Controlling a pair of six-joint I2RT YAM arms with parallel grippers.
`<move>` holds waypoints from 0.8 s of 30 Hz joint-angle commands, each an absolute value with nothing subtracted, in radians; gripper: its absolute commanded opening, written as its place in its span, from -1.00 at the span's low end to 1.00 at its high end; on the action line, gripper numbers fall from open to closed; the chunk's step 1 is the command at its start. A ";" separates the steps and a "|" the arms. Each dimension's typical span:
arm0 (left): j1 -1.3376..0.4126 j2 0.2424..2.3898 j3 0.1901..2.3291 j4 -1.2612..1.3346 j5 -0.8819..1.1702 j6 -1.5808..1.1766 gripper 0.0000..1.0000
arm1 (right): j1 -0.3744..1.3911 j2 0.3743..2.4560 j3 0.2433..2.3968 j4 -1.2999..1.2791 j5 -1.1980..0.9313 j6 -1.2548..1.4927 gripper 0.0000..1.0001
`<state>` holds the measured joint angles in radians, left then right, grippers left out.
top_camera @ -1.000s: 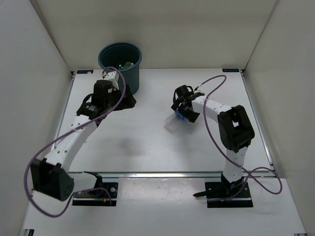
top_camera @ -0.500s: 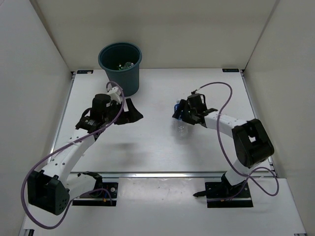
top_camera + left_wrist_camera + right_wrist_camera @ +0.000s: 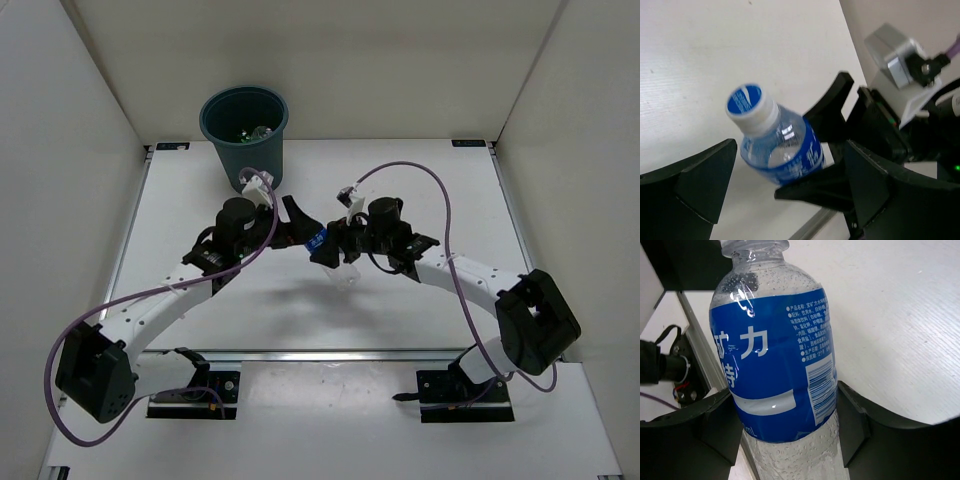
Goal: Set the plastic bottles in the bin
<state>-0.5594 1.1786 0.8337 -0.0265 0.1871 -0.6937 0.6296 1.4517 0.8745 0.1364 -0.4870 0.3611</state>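
A clear plastic bottle with a blue label and blue-topped white cap [image 3: 318,242] hangs above the middle of the table, and my right gripper [image 3: 332,247] is shut on its body. In the right wrist view both fingers press the bottle [image 3: 777,365] at the label's lower edge, the right gripper [image 3: 785,407] around it. My left gripper [image 3: 300,230] is open just left of it. In the left wrist view the capped end of the bottle [image 3: 775,145] lies between the left gripper's [image 3: 790,165] wide-spread fingers, untouched. The dark teal bin [image 3: 207,118] stands at the back left with bottles [image 3: 252,131] inside.
White walls enclose the table on three sides. A metal rail [image 3: 330,353] runs along the near edge in front of the arm bases. Purple cables [image 3: 420,175] loop above both arms.
My right gripper shut on the bottle, lifted it and carried it left to the table's middle. My left arm swung away from the bin and rightward to meet it, still open.
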 commanded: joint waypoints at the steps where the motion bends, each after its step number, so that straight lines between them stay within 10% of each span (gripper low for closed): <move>1: -0.546 1.149 0.808 0.080 0.062 -0.721 0.98 | 0.660 1.444 0.897 0.161 -0.532 0.301 -0.50; 9: -0.572 1.126 0.726 0.149 -0.020 -0.738 0.84 | 0.704 1.445 0.913 0.244 -0.543 0.345 -0.53; 24: -0.563 1.101 0.709 0.169 -0.044 -0.727 -0.87 | 0.710 1.473 0.934 0.255 -0.506 0.388 -0.34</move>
<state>-0.5751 1.1366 0.7109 0.1802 -0.0059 -0.7708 0.7246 1.4738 0.8829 0.1932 -0.5339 0.3737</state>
